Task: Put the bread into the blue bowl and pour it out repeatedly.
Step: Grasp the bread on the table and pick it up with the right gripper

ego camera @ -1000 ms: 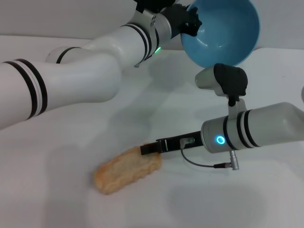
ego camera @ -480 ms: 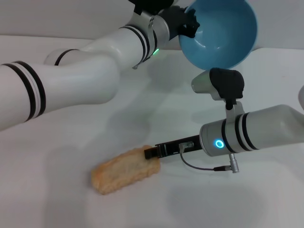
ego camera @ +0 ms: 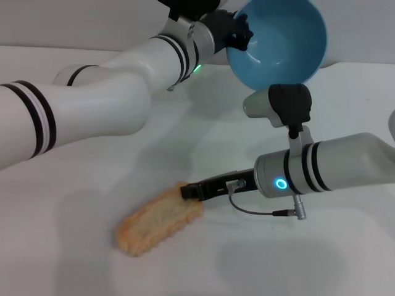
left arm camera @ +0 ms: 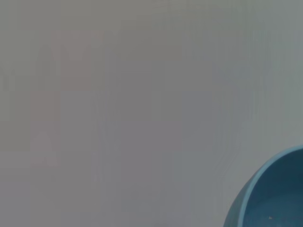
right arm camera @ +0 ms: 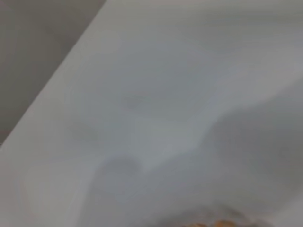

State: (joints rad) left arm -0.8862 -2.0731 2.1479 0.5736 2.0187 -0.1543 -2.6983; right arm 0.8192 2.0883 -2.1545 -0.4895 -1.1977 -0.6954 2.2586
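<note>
Holding blue bowl [ego camera: 276,43] aloft, left gripper [ego camera: 237,34], right gripper [ego camera: 188,192] seemingly clamped on bread [ego camera: 159,219]

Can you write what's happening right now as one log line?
left gripper: holds blue bowl tipped, raised | right gripper: at bread end | bread: on table

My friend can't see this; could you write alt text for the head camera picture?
The right gripper touches one end of the bread lying on the white table, while the left gripper holds the empty blue bowl tilted above.
</note>
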